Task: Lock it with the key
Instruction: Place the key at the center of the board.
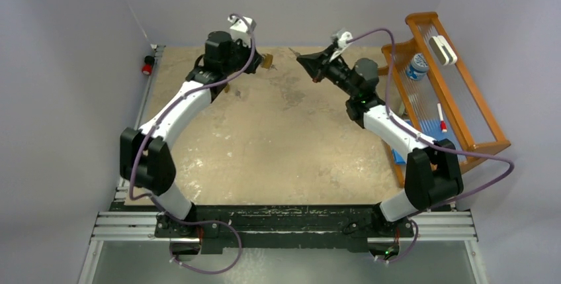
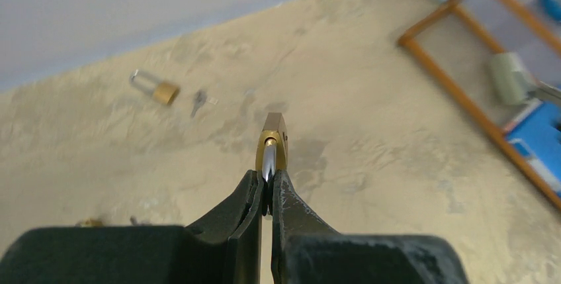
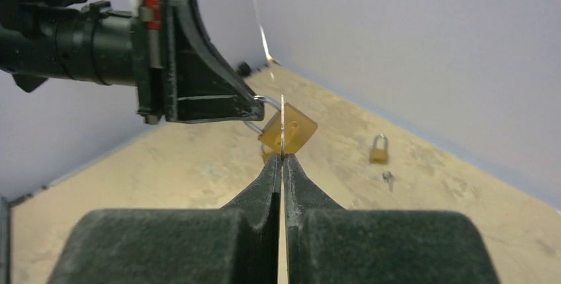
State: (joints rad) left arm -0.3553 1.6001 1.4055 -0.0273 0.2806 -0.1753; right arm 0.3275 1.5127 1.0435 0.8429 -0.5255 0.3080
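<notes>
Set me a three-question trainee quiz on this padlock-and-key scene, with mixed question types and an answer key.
1. True or false: the left gripper clamps the small brass padlock by its silver shackle.
2. What does the right gripper pinch? A) a thin silver key B) a blue pen C) nothing.
3. Fill in: a second brass padlock lies on the ___.
Key: 1 true; 2 A; 3 sandy tabletop.

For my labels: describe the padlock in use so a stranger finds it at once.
Look above the table, near the middle of its far edge. The left pincer holds this padlock by its shackle. The second padlock lies on the table; this one is raised.
</notes>
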